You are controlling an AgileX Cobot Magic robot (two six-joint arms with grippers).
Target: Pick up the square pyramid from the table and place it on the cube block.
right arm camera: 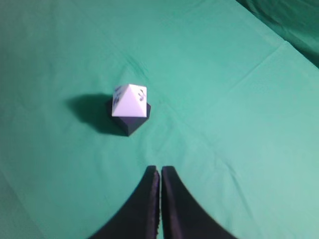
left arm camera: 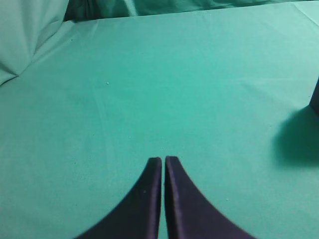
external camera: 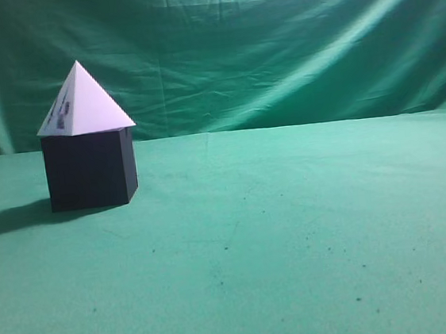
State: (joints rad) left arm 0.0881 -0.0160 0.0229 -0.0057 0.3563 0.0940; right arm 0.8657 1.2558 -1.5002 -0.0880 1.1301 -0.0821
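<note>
Square pyramid (external camera: 84, 102) sits upright on top of cube block (external camera: 89, 170), base turned a bit vs the cube's faces, dark markings on its left face; both stand on the table (external camera: 309, 230) twd the far left corner in ext. view. Left gripper (left arm camera: 163, 160) clenched w/ nothing in it, low over bare cloth. Right gripper (right arm camera: 160, 170) also clenched & empty, apart from the stack, which lies ahead of it.

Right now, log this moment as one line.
square pyramid: on cube block, slightly overhanging | left gripper: shut, empty | right gripper: shut, empty, clear of stack
</note>
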